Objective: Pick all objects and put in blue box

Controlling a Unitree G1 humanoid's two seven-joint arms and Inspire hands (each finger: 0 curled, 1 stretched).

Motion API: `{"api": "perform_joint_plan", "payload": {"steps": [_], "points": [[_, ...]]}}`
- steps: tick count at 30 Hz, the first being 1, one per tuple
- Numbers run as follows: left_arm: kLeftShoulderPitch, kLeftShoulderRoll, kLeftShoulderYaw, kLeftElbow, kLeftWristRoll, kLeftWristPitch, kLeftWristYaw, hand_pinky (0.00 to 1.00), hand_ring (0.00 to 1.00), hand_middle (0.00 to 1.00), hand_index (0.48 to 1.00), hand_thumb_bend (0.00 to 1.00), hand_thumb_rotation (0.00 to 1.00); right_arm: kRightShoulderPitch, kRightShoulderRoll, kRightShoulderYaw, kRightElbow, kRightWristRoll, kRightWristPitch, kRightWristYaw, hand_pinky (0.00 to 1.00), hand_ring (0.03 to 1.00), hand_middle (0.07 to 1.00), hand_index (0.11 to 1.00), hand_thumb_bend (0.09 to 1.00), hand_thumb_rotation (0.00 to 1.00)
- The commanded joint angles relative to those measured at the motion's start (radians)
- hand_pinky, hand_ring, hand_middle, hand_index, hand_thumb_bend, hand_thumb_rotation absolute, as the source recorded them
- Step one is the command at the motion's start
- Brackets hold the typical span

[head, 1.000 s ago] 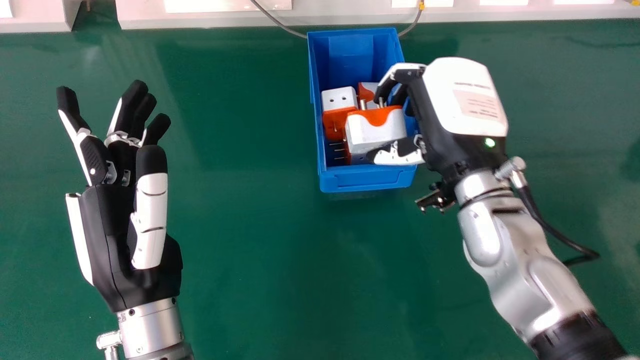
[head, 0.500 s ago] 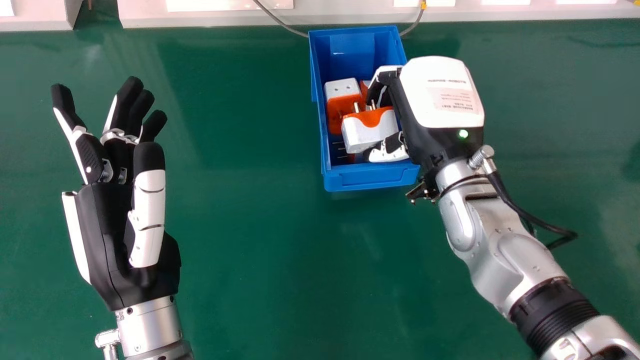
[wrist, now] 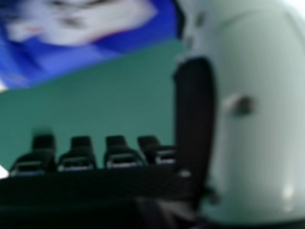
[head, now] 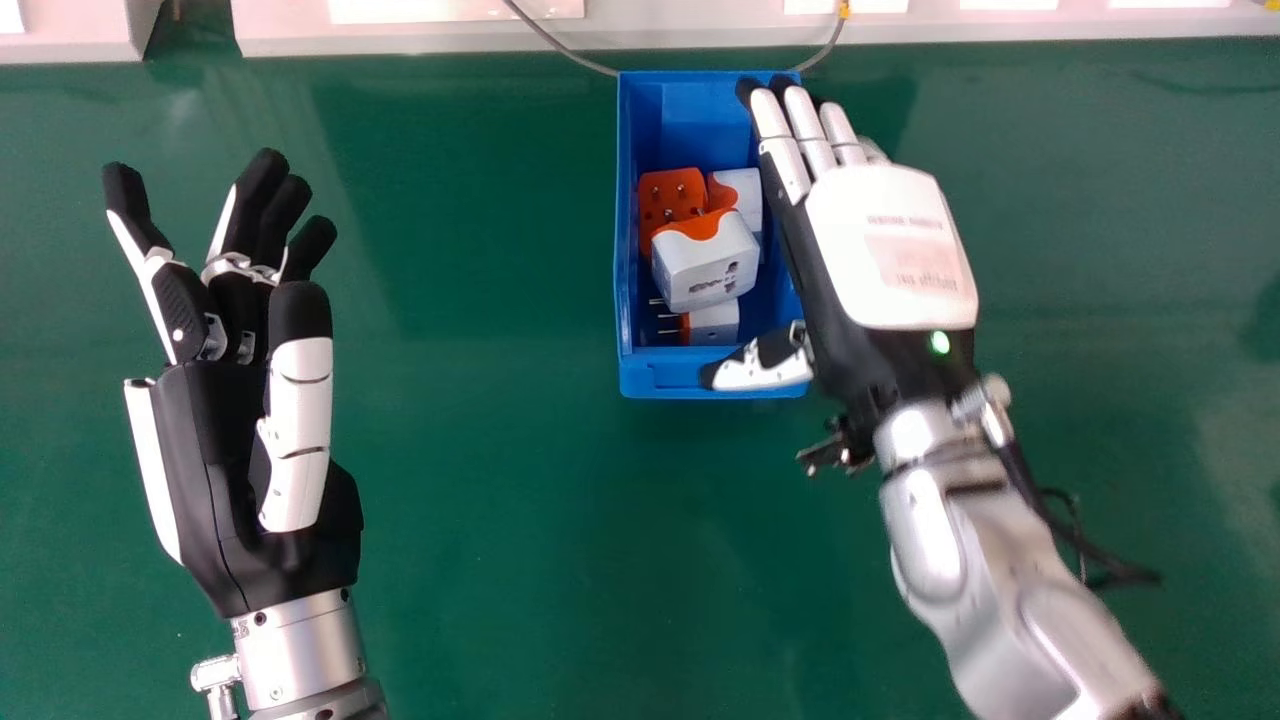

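Observed left hand point(head: 215, 430) with fingers loosely spread. Found right hand point(head: 888, 250) over right side of blue box point(head: 650, 380), with straight fingers and thumb apart. Noted in box, left of palm: small adapter point(head: 714, 323) near thumb, larger adapter point(head: 700, 270), orange adapter point(head: 668, 195), white adapter point(head: 742, 188) nearest fingers. Logged cable point(head: 560, 48) beyond box.
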Motion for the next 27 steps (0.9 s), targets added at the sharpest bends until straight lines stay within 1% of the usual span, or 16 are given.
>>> {"api": "perform_joint_plan", "payload": {"steps": [1, 3, 5, 9, 11, 13, 14, 15, 16, 18, 19, 20, 22, 23, 25, 27], "points": [[0.014, -0.055, -0.006, -0.022, 0.014, -0.015, -0.001, 0.85, 0.87, 0.87, 0.863, 0.66, 0.58, 0.052, -0.004, -0.02, -0.035, 0.016, -0.112, -0.126, 0.76, 0.956, 0.998, 0.988, 0.899, 0.24], [0.016, -0.056, -0.007, -0.022, 0.009, -0.014, -0.003, 0.85, 0.87, 0.87, 0.863, 0.66, 0.58, 0.092, -0.001, -0.026, -0.009, 0.015, -0.205, -0.244, 0.72, 0.899, 0.965, 0.961, 0.844, 0.31], [0.019, -0.056, -0.008, -0.024, 0.007, -0.009, -0.003, 0.85, 0.87, 0.87, 0.861, 0.66, 0.58, 0.118, 0.0, -0.029, 0.03, -0.001, -0.277, -0.358, 0.7, 0.844, 0.924, 0.932, 0.791, 0.41], [0.022, -0.056, -0.005, -0.018, 0.023, -0.013, 0.002, 0.85, 0.88, 0.87, 0.862, 0.68, 0.59, 0.134, -0.007, -0.037, 0.127, -0.008, -0.411, -0.523, 0.68, 0.807, 0.889, 0.906, 0.741, 0.49], [0.023, -0.057, -0.006, -0.017, 0.025, -0.014, 0.002, 0.85, 0.88, 0.87, 0.864, 0.68, 0.6, 0.138, -0.005, -0.044, 0.171, 0.006, -0.471, -0.569, 0.7, 0.808, 0.888, 0.906, 0.717, 0.52], [0.027, -0.059, -0.008, -0.019, 0.025, -0.012, 0.002, 0.85, 0.88, 0.87, 0.863, 0.68, 0.6, 0.167, 0.015, -0.065, 0.204, 0.065, -0.546, -0.585, 0.71, 0.82, 0.893, 0.904, 0.706, 0.56], [0.029, -0.059, -0.009, -0.021, 0.024, -0.012, 0.002, 0.85, 0.88, 0.86, 0.863, 0.68, 0.6, 0.18, 0.025, -0.076, 0.215, 0.089, -0.574, -0.588, 0.72, 0.832, 0.904, 0.913, 0.693, 0.6], [0.031, -0.06, -0.009, -0.022, 0.024, -0.013, 0.002, 0.85, 0.88, 0.86, 0.863, 0.68, 0.6, 0.192, 0.038, -0.087, 0.224, 0.123, -0.608, -0.578, 0.72, 0.832, 0.904, 0.913, 0.693, 0.6], [0.033, -0.06, -0.01, -0.023, 0.021, -0.014, 0.0, 0.85, 0.88, 0.86, 0.862, 0.67, 0.6, 0.207, 0.06, -0.104, 0.236, 0.176, -0.649, -0.566, 0.72, 0.846, 0.915, 0.929, 0.652, 0.64], [0.036, -0.059, -0.01, -0.024, 0.016, -0.017, -0.003, 0.85, 0.88, 0.86, 0.862, 0.67, 0.6, 0.229, 0.098, -0.135, 0.248, 0.271, -0.712, -0.531, 0.71, 0.834, 0.899, 0.917, 0.649, 0.69], [0.037, -0.057, -0.01, -0.024, 0.015, -0.016, -0.004, 0.85, 0.88, 0.86, 0.861, 0.67, 0.6, 0.245, 0.116, -0.152, 0.238, 0.33, -0.727, -0.491, 0.71, 0.832, 0.897, 0.916, 0.647, 0.7], [0.039, -0.056, -0.009, -0.024, 0.015, -0.014, -0.004, 0.85, 0.88, 0.87, 0.862, 0.67, 0.6, 0.263, 0.131, -0.168, 0.215, 0.387, -0.728, -0.443, 0.7, 0.834, 0.901, 0.93, 0.628, 0.76], [0.042, -0.054, -0.008, -0.024, 0.016, -0.009, -0.003, 0.85, 0.88, 0.87, 0.862, 0.68, 0.6, 0.296, 0.158, -0.19, 0.163, 0.502, -0.725, -0.353, 0.7, 0.835, 0.904, 0.936, 0.627, 0.79], [0.042, -0.054, -0.007, -0.023, 0.019, -0.008, -0.001, 0.85, 0.88, 0.87, 0.862, 0.68, 0.6, 0.31, 0.17, -0.199, 0.137, 0.542, -0.725, -0.314, 0.72, 0.853, 0.926, 0.967, 0.647, 0.89], [0.041, -0.054, -0.005, -0.02, 0.022, -0.009, 0.0, 0.86, 0.88, 0.87, 0.864, 0.69, 0.61, 0.333, 0.189, -0.216, 0.094, 0.584, -0.722, -0.249, 0.77, 0.885, 0.957, 0.992, 0.665, 0.97], [0.039, -0.053, -0.007, -0.017, 0.018, -0.008, -0.003, 0.86, 0.89, 0.87, 0.866, 0.7, 0.61, 0.349, 0.205, -0.23, 0.065, 0.592, -0.723, -0.197, 0.79, 0.902, 0.97, 0.998, 0.66, 0.99]]}}
